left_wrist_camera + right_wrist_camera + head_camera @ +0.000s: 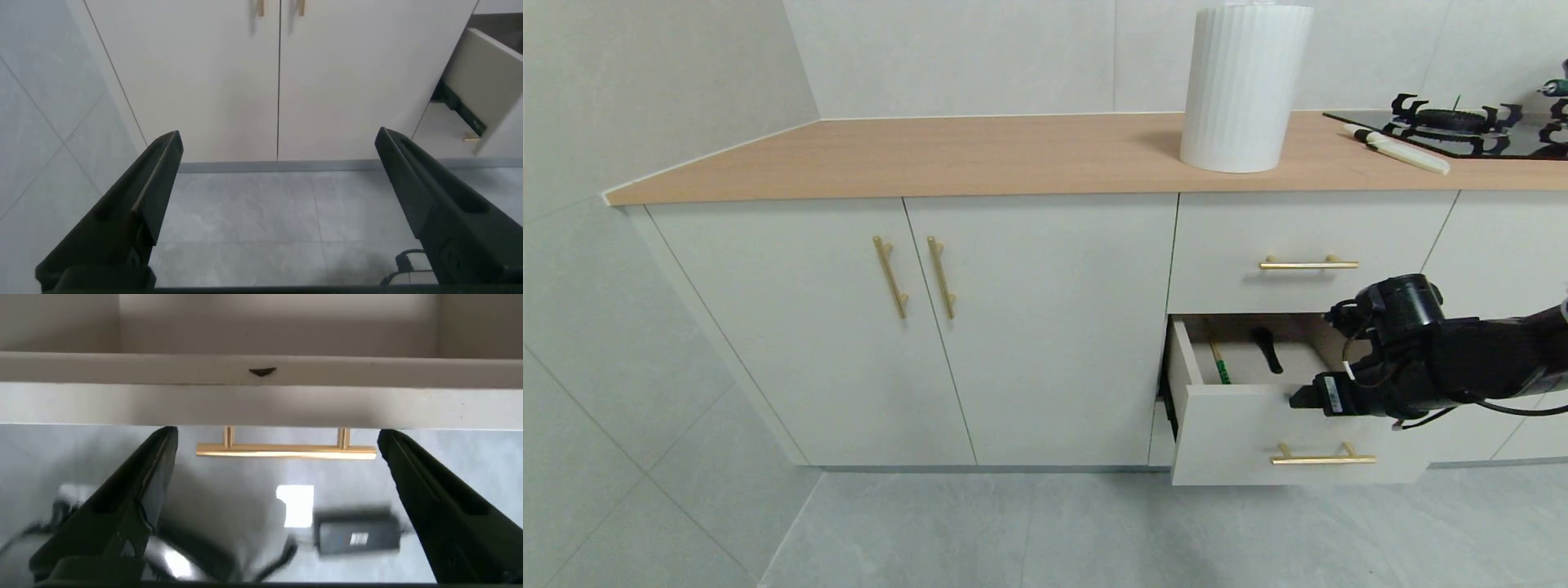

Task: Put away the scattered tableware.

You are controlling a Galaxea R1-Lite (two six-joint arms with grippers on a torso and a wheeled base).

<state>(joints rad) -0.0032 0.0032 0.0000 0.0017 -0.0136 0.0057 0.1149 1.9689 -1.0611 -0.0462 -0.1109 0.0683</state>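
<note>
Currently, your right gripper [1298, 398] [274, 482] sits at the front of the open lower drawer [1233, 425] [261, 392], level with the panel's top rim. Its fingers [135, 498] are spread wide and hold nothing. In the right wrist view the drawer's gold handle [1323, 457] [286, 451] lies across the gap between them; whether they touch the panel cannot be confirmed.

Note two items inside the drawer, just behind the front panel and close to the gripper: a green-handled utensil [1218, 363] toward the left wall and a black utensil [1267, 349] beside it. A pale knife [1396, 149] lies well apart, up on the countertop [931, 155], partly over the edge of the black hob [1462, 131]. A white ribbed canister [1245, 86] stands near it on the left.

Your left gripper [278, 143] hangs above the grey floor tiles [245, 212] before the double cabinet doors [915, 327], fingers [139, 204] spread and holding nothing.

Edges to mind: the closed upper drawer [1307, 245] overhangs the open one, and the pulled-out drawer juts into the floor space.
</note>
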